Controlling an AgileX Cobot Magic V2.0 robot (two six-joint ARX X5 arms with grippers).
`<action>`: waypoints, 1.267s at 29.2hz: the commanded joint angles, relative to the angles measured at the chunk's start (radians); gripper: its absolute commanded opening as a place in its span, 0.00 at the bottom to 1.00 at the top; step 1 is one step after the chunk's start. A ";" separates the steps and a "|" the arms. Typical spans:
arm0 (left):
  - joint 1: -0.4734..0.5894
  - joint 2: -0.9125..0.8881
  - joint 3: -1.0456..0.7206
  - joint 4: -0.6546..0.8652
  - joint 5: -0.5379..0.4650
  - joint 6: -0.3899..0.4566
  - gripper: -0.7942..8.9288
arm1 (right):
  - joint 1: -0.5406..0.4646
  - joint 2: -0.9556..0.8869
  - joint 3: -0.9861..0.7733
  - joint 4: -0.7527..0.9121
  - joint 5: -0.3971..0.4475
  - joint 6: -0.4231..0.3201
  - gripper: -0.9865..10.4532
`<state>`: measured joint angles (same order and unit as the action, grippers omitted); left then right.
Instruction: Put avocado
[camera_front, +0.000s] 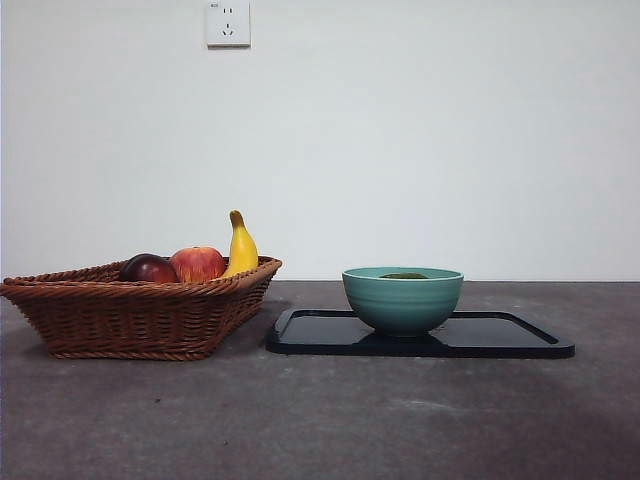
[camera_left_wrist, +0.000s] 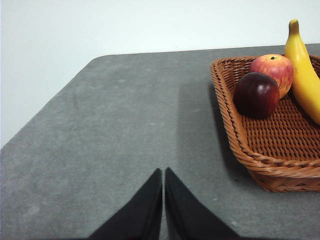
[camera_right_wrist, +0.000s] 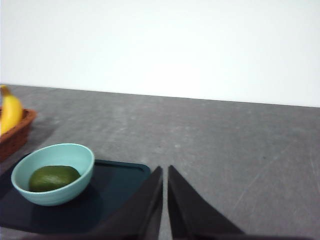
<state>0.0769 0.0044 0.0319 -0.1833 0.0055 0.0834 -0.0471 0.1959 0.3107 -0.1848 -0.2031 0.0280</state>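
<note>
Jaws of the right gripper (camera_right_wrist: 165, 172) are seen pressed together with nothing between them, held above the table (camera_right_wrist: 240, 150) just off the near corner of the tray (camera_right_wrist: 120, 185). The bowl (camera_right_wrist: 52, 172) is taken as the landmark: it stands on the tray, well apart from that gripper. The avocado (camera_right_wrist: 53, 178) is found inside the bowl, lying on its side at the bottom; from the front only its top is seen over the rim. The left gripper (camera_left_wrist: 163, 175) is likewise closed and empty, parked over bare table on the far side of the basket (camera_left_wrist: 250, 150) from the bowl. The basket, beside the bowl and off the tray, holds a plum (camera_left_wrist: 256, 95), an apple (camera_left_wrist: 272, 70) and a banana (camera_left_wrist: 302, 75).

The avocado is judged light, firm and smooth-skinned, so some slip is to be expected. It would best be taken across its narrow middle, from above, with the bowl's wall avoided.
</note>
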 joint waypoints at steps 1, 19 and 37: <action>0.003 -0.001 -0.021 -0.005 0.001 -0.010 0.09 | -0.002 -0.048 -0.077 0.035 0.031 0.050 0.09; 0.003 -0.001 -0.021 -0.005 0.001 -0.010 0.09 | -0.003 -0.192 -0.301 0.011 0.100 0.114 0.09; 0.003 -0.001 -0.021 -0.005 0.001 -0.010 0.09 | -0.003 -0.192 -0.300 0.028 0.100 0.114 0.09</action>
<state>0.0769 0.0044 0.0319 -0.1829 0.0051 0.0834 -0.0479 0.0067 0.0170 -0.1638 -0.1066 0.1295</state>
